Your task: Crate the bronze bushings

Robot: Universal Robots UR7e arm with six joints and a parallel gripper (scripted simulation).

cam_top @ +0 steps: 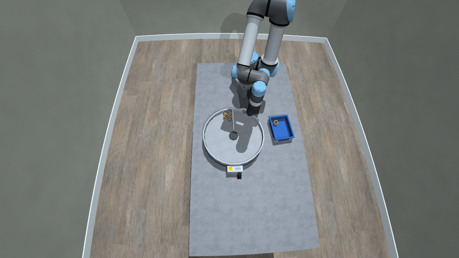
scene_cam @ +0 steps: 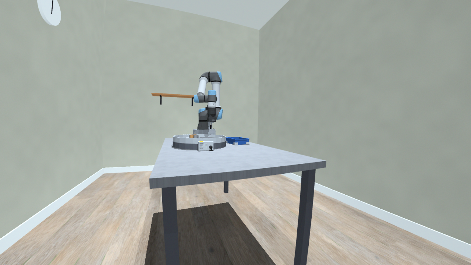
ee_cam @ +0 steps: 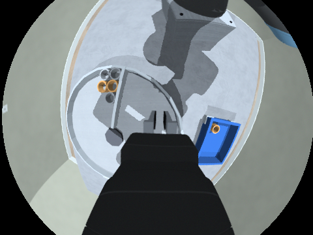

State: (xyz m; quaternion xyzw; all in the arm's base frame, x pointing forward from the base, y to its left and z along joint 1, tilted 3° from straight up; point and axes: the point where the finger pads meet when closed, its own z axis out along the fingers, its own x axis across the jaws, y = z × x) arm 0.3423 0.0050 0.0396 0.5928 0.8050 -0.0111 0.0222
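Our gripper [cam_top: 252,113] [scene_cam: 210,126] [ee_cam: 160,116] hangs partly open and empty, probably returning for more. One bronze bushing [cam_top: 275,124] [ee_cam: 212,128] sits in the crate [cam_top: 290,125] [scene_cam: 237,141] [ee_cam: 215,143]; across the turning table [cam_top: 205,134] [scene_cam: 184,139] [ee_cam: 70,114], the divider [cam_top: 233,122] [ee_cam: 118,101] seemingly gathers two bronze among three steel.

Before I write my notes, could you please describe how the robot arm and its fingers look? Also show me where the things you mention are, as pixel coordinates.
The arm [cam_top: 253,39] [scene_cam: 202,86] has smooth, round tubes in light grey, dark grey joints with black rings, and light blue caps. Near the hand it turns black. The two fingers are short, with grey outer parts and flat black inner faces. I see no cable along the tubes.
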